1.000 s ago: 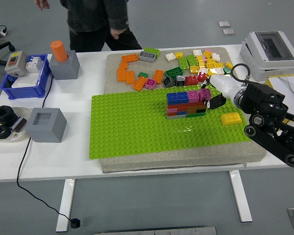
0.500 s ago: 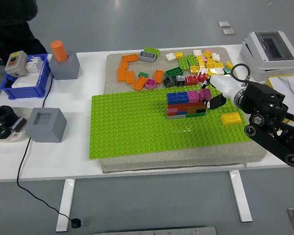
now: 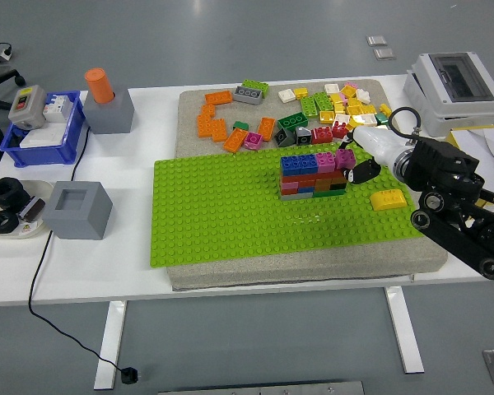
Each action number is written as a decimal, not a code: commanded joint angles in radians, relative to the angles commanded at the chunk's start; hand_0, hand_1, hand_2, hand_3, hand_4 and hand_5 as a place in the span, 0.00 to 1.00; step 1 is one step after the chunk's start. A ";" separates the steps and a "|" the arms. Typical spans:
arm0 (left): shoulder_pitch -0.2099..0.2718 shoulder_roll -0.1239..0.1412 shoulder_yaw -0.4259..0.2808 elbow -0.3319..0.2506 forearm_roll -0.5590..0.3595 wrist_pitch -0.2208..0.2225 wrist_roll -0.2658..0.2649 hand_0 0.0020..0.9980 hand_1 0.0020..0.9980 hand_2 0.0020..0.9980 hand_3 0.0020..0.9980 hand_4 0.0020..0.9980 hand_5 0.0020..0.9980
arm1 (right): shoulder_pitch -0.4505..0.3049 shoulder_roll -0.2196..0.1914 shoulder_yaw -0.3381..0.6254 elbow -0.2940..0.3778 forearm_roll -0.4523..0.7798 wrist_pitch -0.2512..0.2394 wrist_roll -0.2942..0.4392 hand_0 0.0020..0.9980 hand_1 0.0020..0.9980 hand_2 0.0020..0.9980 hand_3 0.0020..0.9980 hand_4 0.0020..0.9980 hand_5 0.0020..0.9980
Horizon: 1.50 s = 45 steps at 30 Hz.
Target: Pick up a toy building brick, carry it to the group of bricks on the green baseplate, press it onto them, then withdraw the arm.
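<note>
Fingers (image 3: 356,170) of my right hand (image 3: 370,156) sit curled around a pink brick (image 3: 343,158), pressing it at the right end of the brick stack (image 3: 314,175) on the green baseplate (image 3: 222,214). If the studs aren't aligned, it could seat crooked — or cling to me and lift off when I withdraw, tugging the stack loose.

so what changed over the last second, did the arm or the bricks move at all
Only the person at the table's far side changed: they walked off to the left and are nearly out of view. The robot's right hand stayed at the right end of the stacked multicoloured brick wall on the green studded baseplate, by the pink brick. The loose yellow sloped brick did not move.
</note>
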State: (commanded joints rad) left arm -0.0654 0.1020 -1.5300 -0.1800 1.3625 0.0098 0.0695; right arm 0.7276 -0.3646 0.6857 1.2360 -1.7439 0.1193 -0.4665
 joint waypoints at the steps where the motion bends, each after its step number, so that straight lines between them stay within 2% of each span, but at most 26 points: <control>1: 0.000 0.000 0.000 0.000 0.000 0.000 0.000 0.63 0.59 0.55 0.58 0.61 0.22 | 0.000 0.000 0.000 0.000 0.000 0.000 0.000 0.90 0.85 0.87 0.67 0.67 0.06; 29: -0.001 0.000 0.000 0.000 0.002 0.000 -0.001 0.63 0.59 0.55 0.58 0.61 0.22 | 0.002 -0.001 -0.004 0.000 0.011 -0.006 0.006 0.90 0.85 0.88 0.68 0.71 0.06; 30: -0.001 0.000 0.000 0.000 0.002 0.000 -0.001 0.63 0.58 0.55 0.58 0.61 0.22 | 0.002 -0.001 -0.004 0.000 0.015 -0.007 0.007 0.91 0.85 0.88 0.71 0.74 0.07; 35: -0.002 0.000 -0.001 0.000 0.004 0.001 -0.001 0.63 0.58 0.55 0.58 0.61 0.22 | 0.003 -0.001 -0.007 0.001 0.031 -0.004 0.011 0.91 0.85 0.88 0.71 0.74 0.07; 36: -0.003 0.000 -0.001 0.000 0.004 0.001 -0.001 0.63 0.58 0.55 0.58 0.61 0.22 | 0.003 -0.001 -0.007 0.001 0.034 -0.002 0.011 0.91 0.86 0.89 0.76 0.84 0.15; 41: -0.003 0.000 -0.001 0.000 0.005 0.001 -0.001 0.63 0.58 0.55 0.58 0.61 0.22 | 0.003 -0.002 -0.005 0.002 0.040 0.000 0.013 0.91 0.86 0.89 0.76 0.84 0.15; 42: -0.003 0.000 -0.001 0.000 0.005 0.001 -0.001 0.63 0.58 0.55 0.58 0.60 0.22 | 0.003 -0.002 -0.005 0.003 0.041 0.001 0.013 0.91 0.86 0.89 0.78 0.94 0.24; 45: -0.004 0.000 -0.002 0.000 0.006 0.001 -0.001 0.63 0.58 0.55 0.58 0.60 0.22 | 0.004 -0.003 -0.003 0.003 0.044 0.001 0.014 0.91 0.86 0.89 0.78 0.94 0.24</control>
State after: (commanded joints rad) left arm -0.0694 0.1022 -1.5315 -0.1800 1.3689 0.0106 0.0686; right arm 0.7315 -0.3673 0.6830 1.2394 -1.6997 0.1203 -0.4528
